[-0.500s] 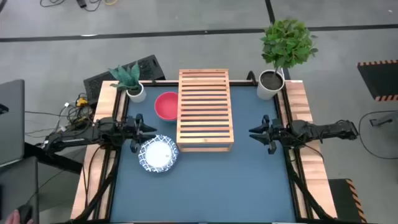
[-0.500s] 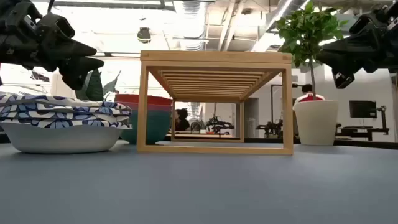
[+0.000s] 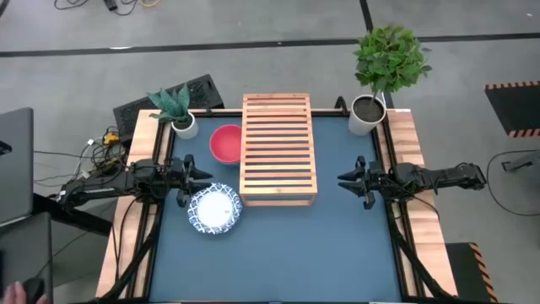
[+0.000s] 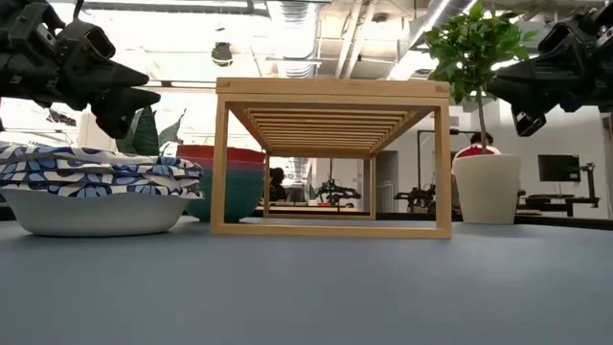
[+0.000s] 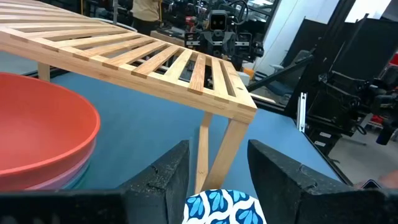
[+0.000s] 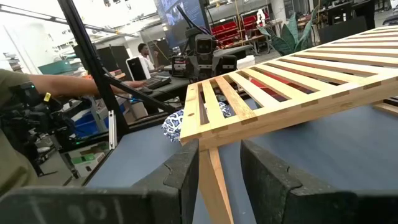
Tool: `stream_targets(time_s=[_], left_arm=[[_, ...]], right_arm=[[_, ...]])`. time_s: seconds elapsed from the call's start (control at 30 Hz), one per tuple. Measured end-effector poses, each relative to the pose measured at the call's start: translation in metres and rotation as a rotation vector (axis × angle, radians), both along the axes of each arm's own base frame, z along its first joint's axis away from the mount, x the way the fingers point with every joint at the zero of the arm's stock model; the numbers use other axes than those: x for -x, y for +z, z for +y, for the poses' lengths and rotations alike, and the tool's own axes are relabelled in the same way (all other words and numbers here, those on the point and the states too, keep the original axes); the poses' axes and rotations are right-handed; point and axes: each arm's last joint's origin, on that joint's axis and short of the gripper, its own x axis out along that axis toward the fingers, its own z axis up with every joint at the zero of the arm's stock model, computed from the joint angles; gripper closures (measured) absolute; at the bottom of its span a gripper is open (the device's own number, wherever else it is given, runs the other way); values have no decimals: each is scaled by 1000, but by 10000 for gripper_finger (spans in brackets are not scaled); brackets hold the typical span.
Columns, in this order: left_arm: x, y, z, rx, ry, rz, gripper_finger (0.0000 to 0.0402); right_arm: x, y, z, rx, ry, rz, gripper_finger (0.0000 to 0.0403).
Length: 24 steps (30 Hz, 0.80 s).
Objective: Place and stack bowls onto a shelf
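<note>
A low rectangular light-wood slatted shelf (image 3: pixel 278 149) is seen standing on the blue surface (image 3: pixel 287 245), toward its far edge and roughly midway between its left and right edges. Nothing is seen resting on its slats.

A plain pink bowl (image 3: pixel 225 143) is placed just beside the shelf's left side, near the far edge of the surface. In the low view a teal-green bowl (image 4: pixel 225 192) is seen under the pink one, the two nested together. A wide shallow bowl with a blue-and-white pattern (image 3: pixel 214 209) is set nearer the front, close to the shelf's near left corner; in the low view a patterned rim is seen stacked on a white bowl body (image 4: pixel 96 213), so two such bowls appear nested.

The left end effector (image 3: pixel 192 180) is held above the surface at its left edge, just beside the patterned bowl, its fingers spread and holding nothing. The right end effector (image 3: pixel 348 180) is held at the right edge, apart from the shelf, its fingers likewise spread and empty.

Two white plant pots are placed at the far corners: one with a spiky green plant (image 3: pixel 184 125) at the left, one with a leafy small tree (image 3: pixel 366 114) at the right.
</note>
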Motion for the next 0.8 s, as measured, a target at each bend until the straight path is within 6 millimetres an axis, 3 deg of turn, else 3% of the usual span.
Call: stream_targets(time_s=[0.8], left_arm=[[0, -1, 1, 2, 45, 7, 255]], right_arm=[[0, 0, 0, 0, 0, 0, 259]])
